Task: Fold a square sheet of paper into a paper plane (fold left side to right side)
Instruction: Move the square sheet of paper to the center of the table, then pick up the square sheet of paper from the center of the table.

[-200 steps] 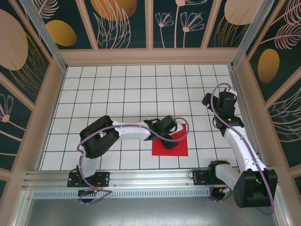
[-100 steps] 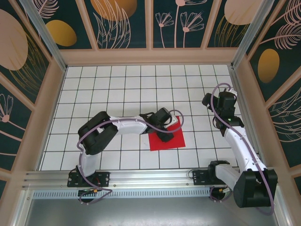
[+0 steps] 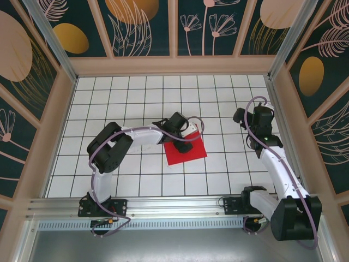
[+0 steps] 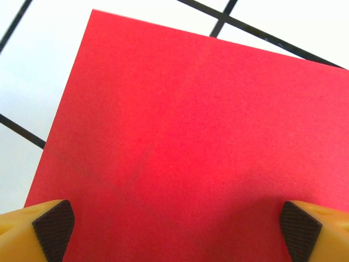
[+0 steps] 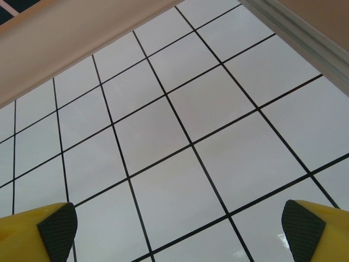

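- Left pincer [image 4: 177, 229] is held wide open, with nothing between its jaws; in the left wrist view both dark pads [image 4: 53, 226] are seen low over the square sheet of paper [image 4: 191, 136]. Whether they press on it cannot be told.
- From above, the left pincer [image 3: 182, 141] is found over the far part of the square sheet of paper [image 3: 188, 154], which lies flat and unfolded on the bench [image 3: 136, 98], near the middle of the tiled area.
- The sheet is turned slightly against the grid lines, so its edges are not squared to the tiles. Being square, it offers no long axis.
- In the left wrist view the paper is spread ahead of the fingers, and one of its side edges runs just beside the pad on the left of that view.
- Right pincer [image 3: 241, 115] is also spread wide and empty, well apart from the paper on the right side; bare tiles of the bench [image 5: 180, 164] are seen below the right pincer [image 5: 180, 226].
- The left arm is judged much the nearer, so the left edge would be lifted by it and carried over to the right edge; no crease is made yet.
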Robot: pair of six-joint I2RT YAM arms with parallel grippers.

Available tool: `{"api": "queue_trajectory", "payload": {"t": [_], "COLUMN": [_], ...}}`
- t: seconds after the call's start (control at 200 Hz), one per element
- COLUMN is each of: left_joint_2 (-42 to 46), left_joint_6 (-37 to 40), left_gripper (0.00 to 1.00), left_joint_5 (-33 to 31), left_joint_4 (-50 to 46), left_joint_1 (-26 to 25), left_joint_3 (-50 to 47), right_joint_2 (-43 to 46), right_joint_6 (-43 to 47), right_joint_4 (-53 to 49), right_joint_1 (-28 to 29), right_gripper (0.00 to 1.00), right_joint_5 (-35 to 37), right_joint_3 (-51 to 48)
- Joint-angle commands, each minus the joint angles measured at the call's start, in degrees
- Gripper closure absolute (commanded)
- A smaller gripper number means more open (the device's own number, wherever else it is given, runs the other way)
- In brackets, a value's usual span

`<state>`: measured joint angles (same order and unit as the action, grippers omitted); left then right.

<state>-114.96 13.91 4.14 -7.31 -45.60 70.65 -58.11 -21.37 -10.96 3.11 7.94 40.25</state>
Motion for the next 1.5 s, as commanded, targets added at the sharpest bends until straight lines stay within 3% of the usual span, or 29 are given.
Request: {"api": "queue_trajectory", "payload": {"t": [0.0, 0.28, 0.51, 0.721, 0.831, 0.981, 1.131, 1.496], "left_joint_2": [-2.90, -5.44, 5.82, 18.50, 20.37, 19.54, 18.64, 14.02], "left_joint_6": [4.94, 5.66, 1.53, -12.58, -22.97, -36.48, -44.56, -48.49], "left_gripper": [0.01, 0.01, 0.02, 0.02, 0.01, 0.01, 0.01, 0.05], "left_joint_5": [0.26, 3.39, 3.27, -6.23, -5.84, -0.18, 4.95, 14.71], "left_joint_4": [-3.38, -4.24, -2.59, 2.01, 0.30, -1.56, 2.55, 7.11], "left_joint_1": [1.74, 1.84, 1.98, 2.44, 3.26, 4.84, 7.37, 9.74], "left_joint_3": [1.94, 7.14, 4.90, -5.22, -9.01, -11.75, -16.08, -18.89], "right_joint_2": [0.31, -1.24, -6.04, -13.78, -18.95, -26.57, -32.29, -41.63], "right_joint_6": [-0.20, -1.58, -1.14, -2.86, -3.73, -4.29, -4.65, -5.87], "right_joint_4": [0.33, 0.24, -3.13, -3.51, -2.66, -2.82, -2.24, -7.02], "right_joint_1": [0.49, 0.73, 4.04, 10.42, 14.04, 17.81, 20.94, 26.97], "right_gripper": [0.01, 0.01, 0.04, 0.15, 0.15, 0.15, 0.14, 0.10], "right_joint_5": [-4.16, -9.16, -15.94, -19.13, -18.95, -17.59, -18.18, -13.60], "right_joint_3": [-0.32, -1.45, 0.51, 1.91, 3.35, 6.95, 10.52, 16.09]}}
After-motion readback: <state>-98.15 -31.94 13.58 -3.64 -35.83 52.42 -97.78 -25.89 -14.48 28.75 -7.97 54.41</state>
